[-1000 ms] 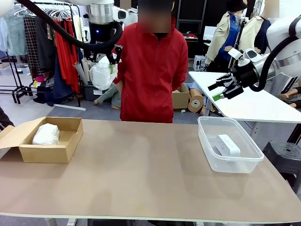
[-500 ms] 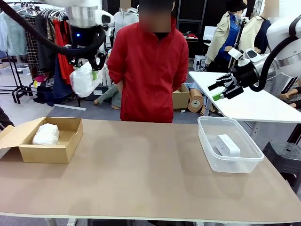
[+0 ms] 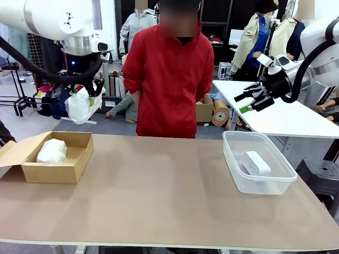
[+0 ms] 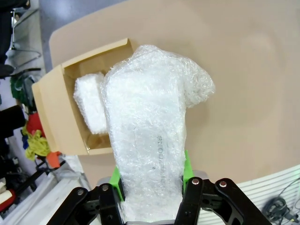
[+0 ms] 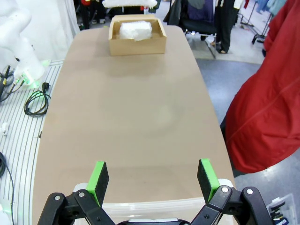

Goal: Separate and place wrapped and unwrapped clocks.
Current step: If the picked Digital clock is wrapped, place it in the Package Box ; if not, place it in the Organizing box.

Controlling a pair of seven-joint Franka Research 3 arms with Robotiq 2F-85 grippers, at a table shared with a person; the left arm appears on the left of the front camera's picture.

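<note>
Hanging above the cardboard box (image 3: pixel 55 157), left end effector (image 3: pixel 80 94) clamps a wrapped clock (image 3: pixel 79 106); its fingers mostly hidden. Second wrapped clock (image 3: pixel 52 151) lies inside. Bare clock (image 3: pixel 256 163) sits in the clear tub (image 3: pixel 257 182) on the bench (image 3: pixel 159 196).

Left wrist: bundle (image 4: pixel 147 140) hides box corner.

Right wrist: right end effector (image 5: pixel 152 180) spread apart, tub rim (image 5: pixel 164 205) cut off.

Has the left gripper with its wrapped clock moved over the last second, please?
Yes. The left gripper, shut on the wrapped clock, has swung toward the robot's left and lower, from beside the person's red jacket to above the cardboard box.
</note>
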